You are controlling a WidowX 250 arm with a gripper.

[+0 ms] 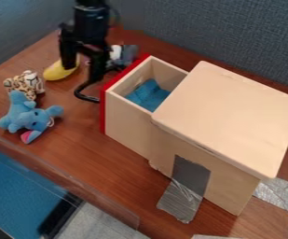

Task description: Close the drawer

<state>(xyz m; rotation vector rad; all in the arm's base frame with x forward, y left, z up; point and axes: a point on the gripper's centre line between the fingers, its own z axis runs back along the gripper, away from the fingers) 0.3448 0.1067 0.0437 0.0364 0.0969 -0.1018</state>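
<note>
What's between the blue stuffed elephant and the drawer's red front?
In the camera view, the direct stretch from elephant to red front is bare brown tabletop; a black curved piece shows just farther back.

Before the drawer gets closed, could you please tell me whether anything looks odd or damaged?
One oddity: grey tape runs from the wooden cabinet's side onto the table, makeshift-looking but probably deliberate, to anchor it. The drawer stands open, as the task implies. I see no spill or damage.
</note>
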